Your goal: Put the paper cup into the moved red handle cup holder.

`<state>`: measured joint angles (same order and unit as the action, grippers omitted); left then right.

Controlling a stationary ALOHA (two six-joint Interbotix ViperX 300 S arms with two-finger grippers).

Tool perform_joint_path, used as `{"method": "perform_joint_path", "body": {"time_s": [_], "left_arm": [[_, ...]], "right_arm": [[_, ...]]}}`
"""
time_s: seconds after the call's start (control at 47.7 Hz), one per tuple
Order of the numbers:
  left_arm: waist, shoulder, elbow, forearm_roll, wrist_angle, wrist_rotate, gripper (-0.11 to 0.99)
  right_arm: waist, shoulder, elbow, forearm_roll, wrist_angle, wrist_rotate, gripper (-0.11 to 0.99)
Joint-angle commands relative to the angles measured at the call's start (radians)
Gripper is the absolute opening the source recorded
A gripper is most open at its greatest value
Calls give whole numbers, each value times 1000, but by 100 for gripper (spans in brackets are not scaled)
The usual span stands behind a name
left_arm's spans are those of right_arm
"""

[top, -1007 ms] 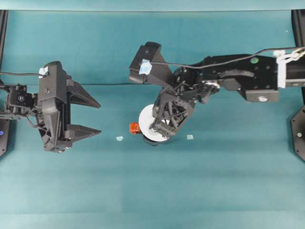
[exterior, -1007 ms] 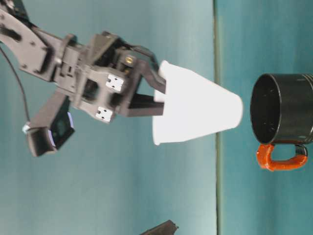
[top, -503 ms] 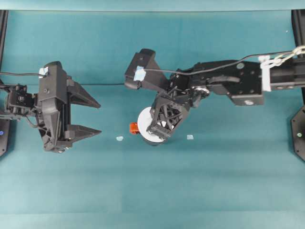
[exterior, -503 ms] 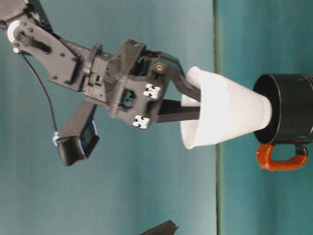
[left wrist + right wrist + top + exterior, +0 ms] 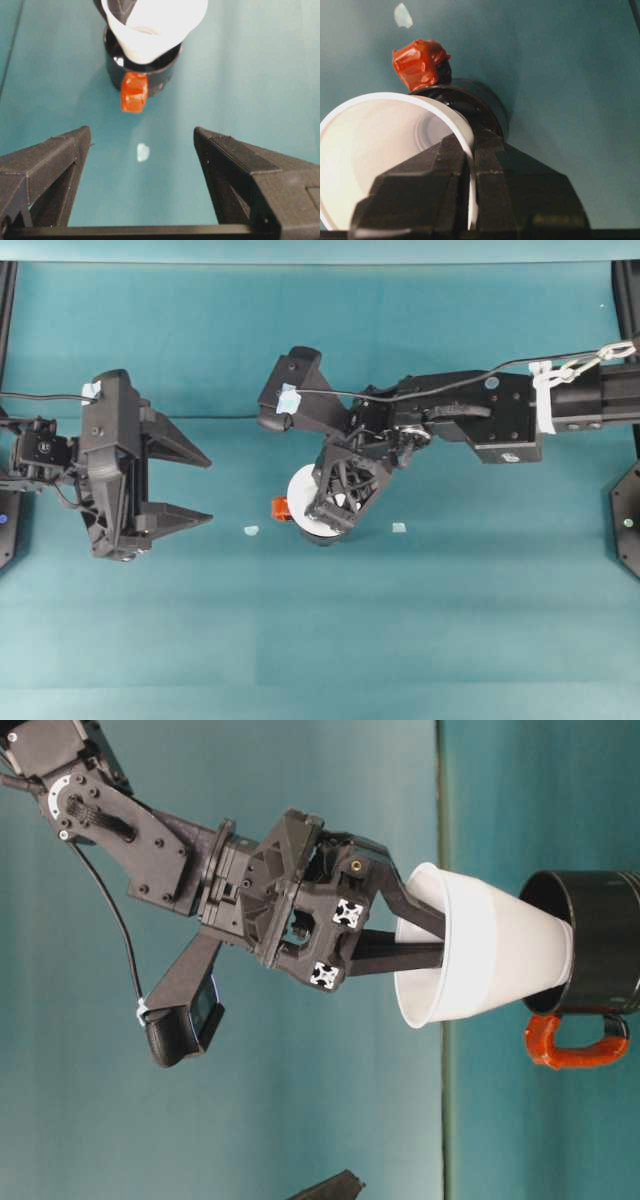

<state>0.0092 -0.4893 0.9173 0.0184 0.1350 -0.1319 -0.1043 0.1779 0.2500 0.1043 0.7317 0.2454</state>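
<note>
Cup [image 5: 490, 960] at frame centre overhead, pinched by its rim in right gripper [image 5: 335, 508], tilted, base just inside holder [image 5: 590, 945] mouth, red handle [image 5: 281, 507] pointing left. Left gripper [image 5: 195, 485] at left, spread wide, empty.

Teal table surface [image 5: 400, 640], matte and uniform, with a faint horizontal seam across its far half in the overhead view. Two small pale scraps lie flat on it, well apart: one scrap [image 5: 250, 530] toward the left of centre, a second scrap [image 5: 398, 527] toward the right. Black frame posts [image 5: 8, 300] stand at the far corners.
</note>
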Motion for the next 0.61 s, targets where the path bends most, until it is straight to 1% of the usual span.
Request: {"method": "perform_joint_path", "body": {"time_s": [0.0,0.063,0.126,0.189,0.231,0.252,0.273,0.315,0.336,0.378,0.419,0.461,0.503,0.524,0.545,0.566,0.587], "left_arm": [[-2,-5,-14,2,-5,-2,90],[-2,-5,-15,2,-5,-2,90],[-3,-5,-15,2,-5,-2,90],[-3,-5,-15,2,-5,-2,90],[-3,-5,-15,2,-5,-2,90],[-3,-5,-15,0,-5,-2,90],[-3,-5,-15,2,-5,-2,90],[-2,-5,-15,2,-5,-2,90],[-2,-5,-15,2,-5,-2,90],[-3,-5,-15,2,-5,-2,90],[-3,-5,-15,0,-5,-2,90],[-2,-5,-15,2,-5,-2,90],[-2,-5,-15,0,-5,-2,90],[-2,-3,-15,2,-5,-2,90],[-2,-3,-15,0,-5,-2,90],[-2,-5,-15,0,-5,-2,90],[-3,-3,-15,2,-5,-2,90]], "right_arm": [[0,-14,-5,3,-5,2,-10],[0,-14,-5,5,-2,2,-9],[0,-14,-5,6,-2,2,-6],[0,-15,-6,12,-2,2,-1],[0,-15,-6,15,-2,2,4],[0,-14,-8,14,0,2,8],[0,-14,-8,15,2,2,12],[0,-14,-6,14,3,5,21],[0,-14,-6,15,6,5,26],[0,-14,-6,14,9,5,37],[0,-15,-6,12,12,5,51],[0,-15,-6,12,12,5,63],[0,-15,-5,12,12,5,75],[0,-15,-5,11,14,5,77],[0,-15,-6,12,14,5,77],[0,-15,-6,11,14,5,77],[0,-15,-5,12,14,5,76]]}}
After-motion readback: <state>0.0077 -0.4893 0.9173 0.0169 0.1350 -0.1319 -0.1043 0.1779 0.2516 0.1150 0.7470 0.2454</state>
